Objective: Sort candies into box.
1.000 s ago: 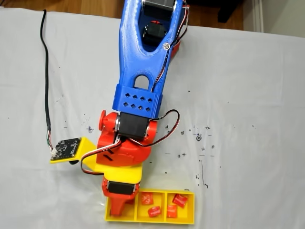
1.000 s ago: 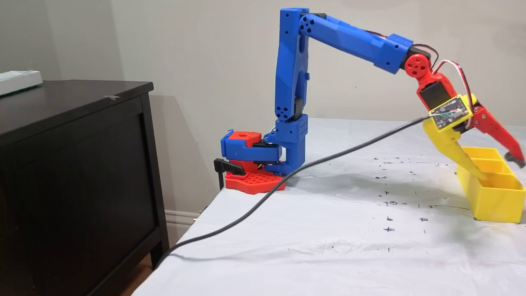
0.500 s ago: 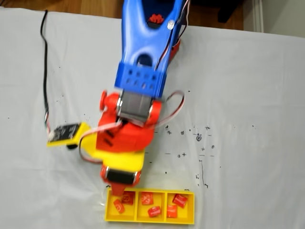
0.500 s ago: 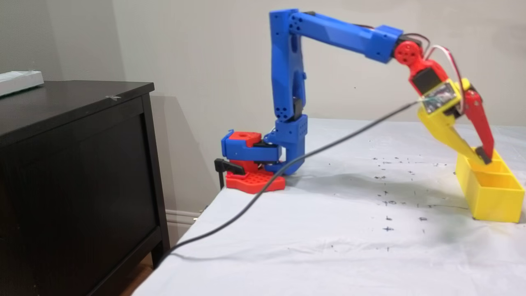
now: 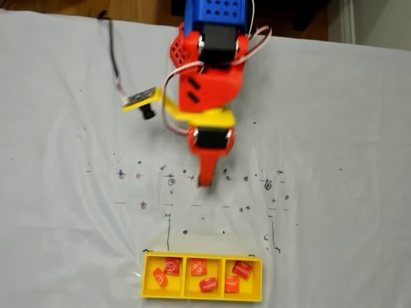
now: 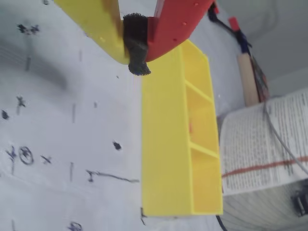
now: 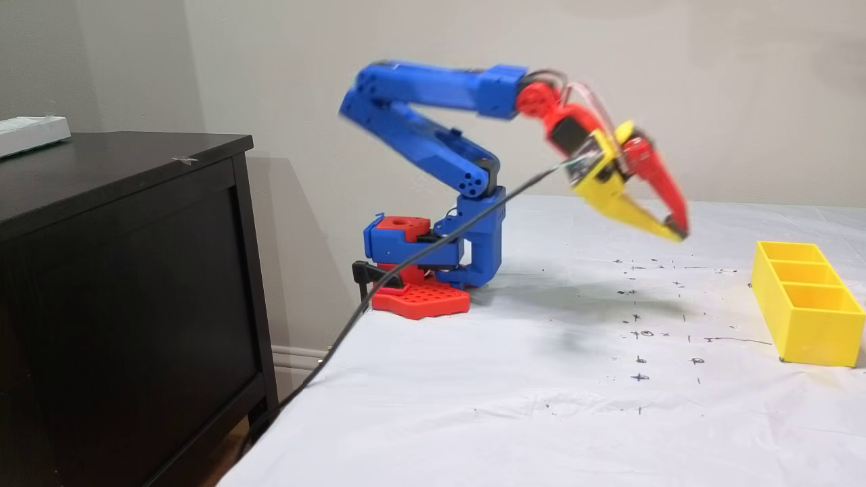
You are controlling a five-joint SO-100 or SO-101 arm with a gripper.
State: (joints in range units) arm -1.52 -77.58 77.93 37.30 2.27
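Your white-covered table (image 5: 334,128) is lying below the fingers. The yellow box (image 5: 148,290) is sitting well beyond your fingertips, holding six red candies (image 5: 207,284). Your gripper (image 7: 678,232) is hanging clenched and empty. Reaching forward risks knocking the box.

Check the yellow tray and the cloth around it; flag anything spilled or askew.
Nothing stands out. The yellow three-compartment plastic tray sits flat on the white cloth, two small red wrapped candies in each compartment, none spilled. The claw hangs shut, apart from it.
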